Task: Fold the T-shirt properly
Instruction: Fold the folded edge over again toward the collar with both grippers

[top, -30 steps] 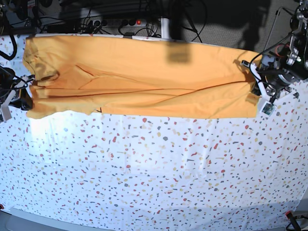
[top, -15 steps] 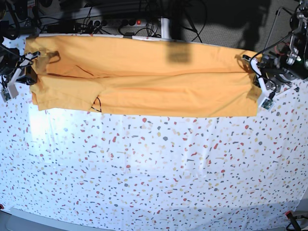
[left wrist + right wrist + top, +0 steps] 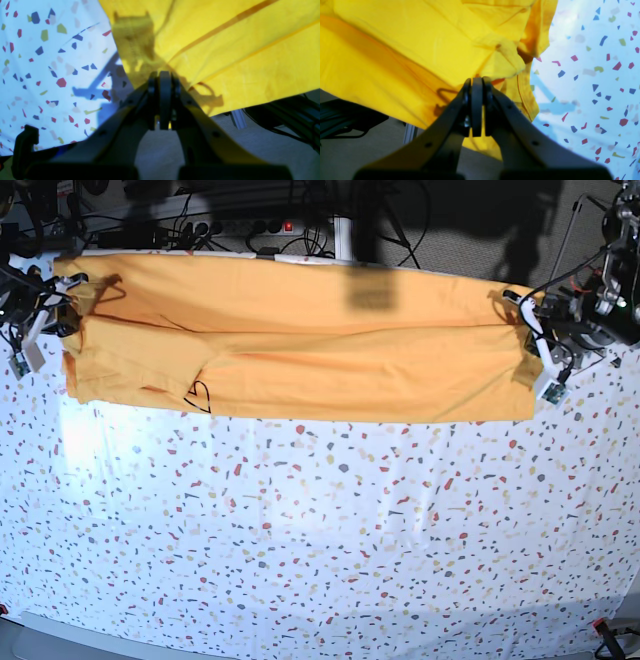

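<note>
Right gripper is hauling its clamped end of the T-shirt toward the far left corner, flattening the bunched sleeve. Left gripper is staying clamped on the right end, so the fold is tightening across the table.

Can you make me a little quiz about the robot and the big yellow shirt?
1. True or false: both sets of fingers are pinching the T-shirt.
2. What is drawn in black on the shirt? A) a star B) a heart-like outline C) a number
3. What covers the table?

Key: 1. True: the left gripper and right gripper are both shut on cloth. 2. B. 3. A white sheet with colourful speckles.
</note>
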